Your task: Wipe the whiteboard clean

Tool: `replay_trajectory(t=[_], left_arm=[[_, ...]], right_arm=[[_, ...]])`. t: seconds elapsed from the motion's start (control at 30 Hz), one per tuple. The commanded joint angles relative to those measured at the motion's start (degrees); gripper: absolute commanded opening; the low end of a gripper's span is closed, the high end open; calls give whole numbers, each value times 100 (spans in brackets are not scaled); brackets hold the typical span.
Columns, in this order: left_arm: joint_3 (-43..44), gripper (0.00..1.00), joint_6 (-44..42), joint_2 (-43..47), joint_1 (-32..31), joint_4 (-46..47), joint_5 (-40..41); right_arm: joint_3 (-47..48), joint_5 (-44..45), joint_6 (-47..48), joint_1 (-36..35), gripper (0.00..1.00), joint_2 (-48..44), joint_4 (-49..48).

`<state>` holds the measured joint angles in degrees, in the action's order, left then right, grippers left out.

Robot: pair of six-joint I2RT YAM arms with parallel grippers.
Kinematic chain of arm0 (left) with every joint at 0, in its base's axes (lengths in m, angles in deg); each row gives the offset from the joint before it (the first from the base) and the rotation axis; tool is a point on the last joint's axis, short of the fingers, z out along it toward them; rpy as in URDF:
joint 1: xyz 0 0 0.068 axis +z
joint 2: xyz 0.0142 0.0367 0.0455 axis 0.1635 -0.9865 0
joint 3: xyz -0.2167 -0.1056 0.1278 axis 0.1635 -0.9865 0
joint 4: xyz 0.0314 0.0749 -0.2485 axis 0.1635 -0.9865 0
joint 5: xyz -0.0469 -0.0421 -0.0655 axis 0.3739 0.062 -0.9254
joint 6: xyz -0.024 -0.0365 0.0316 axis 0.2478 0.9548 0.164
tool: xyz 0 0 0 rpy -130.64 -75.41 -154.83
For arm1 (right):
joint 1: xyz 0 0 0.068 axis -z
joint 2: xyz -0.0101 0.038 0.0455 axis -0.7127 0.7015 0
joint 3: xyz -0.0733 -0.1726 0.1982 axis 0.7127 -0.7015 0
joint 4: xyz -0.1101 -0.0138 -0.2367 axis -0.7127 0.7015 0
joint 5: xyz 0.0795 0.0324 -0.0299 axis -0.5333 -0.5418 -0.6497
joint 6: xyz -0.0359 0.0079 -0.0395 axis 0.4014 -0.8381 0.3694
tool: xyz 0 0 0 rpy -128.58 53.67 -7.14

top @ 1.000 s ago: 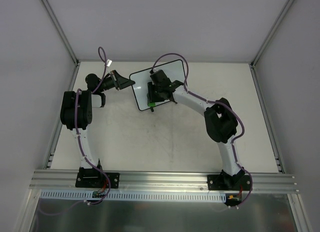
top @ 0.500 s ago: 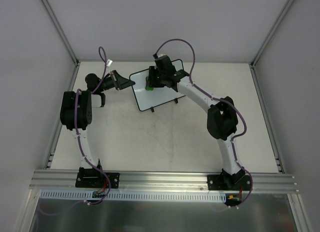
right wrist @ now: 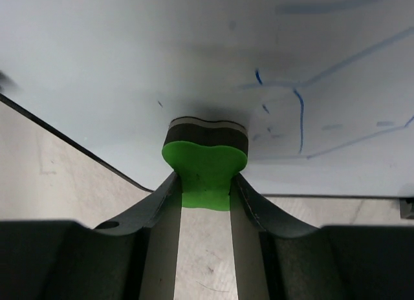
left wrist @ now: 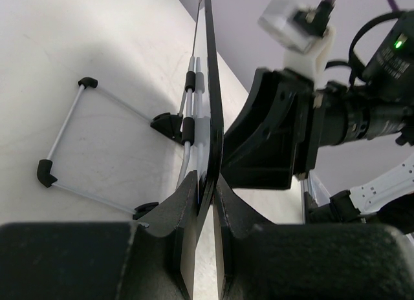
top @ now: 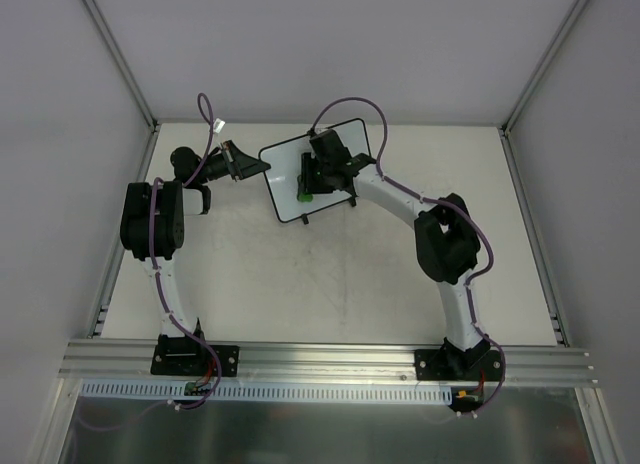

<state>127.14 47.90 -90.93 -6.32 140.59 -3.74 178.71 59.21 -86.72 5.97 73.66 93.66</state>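
Note:
The whiteboard [top: 285,174] stands tilted on its feet at the back of the table. My left gripper [top: 262,165] is shut on its left edge, seen edge-on in the left wrist view [left wrist: 210,119]. My right gripper [top: 306,189] is shut on the green eraser [right wrist: 204,165], which presses its dark felt side against the board face [right wrist: 97,67] near the lower edge. Faint blue pen lines [right wrist: 301,119] remain on the board to the right of the eraser.
The board's wire stand with black feet [left wrist: 65,145] rests on the table behind it. Grey walls with aluminium posts enclose the table at the back and sides [top: 120,54]. An aluminium rail [top: 330,359] runs along the near edge.
My right gripper with the eraser went from the board's lower part up to about its middle height, and has now come back down toward the lower left. The left arm and board stayed put.

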Motion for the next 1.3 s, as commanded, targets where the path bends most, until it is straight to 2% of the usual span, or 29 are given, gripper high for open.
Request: replay_trajectory(t=[0.0,0.27,0.67,0.97,1.27], left_arm=[[-58,0,31,351,-72,1958,-538],[-85,0,14,395,-72,1958,-556],[-111,0,-13,430,-90,1958,-600],[-85,0,5,386,-90,1958,-591],[-85,0,-4,386,-90,1958,-591]], right_arm=[[-538,338,-7,-77,0,-461,-168],[-883,505,-60,-86,0,-620,-257],[-66,629,-25,309,0,-259,-239],[93,426,46,723,0,-242,-222],[217,233,72,670,0,-136,-204]])
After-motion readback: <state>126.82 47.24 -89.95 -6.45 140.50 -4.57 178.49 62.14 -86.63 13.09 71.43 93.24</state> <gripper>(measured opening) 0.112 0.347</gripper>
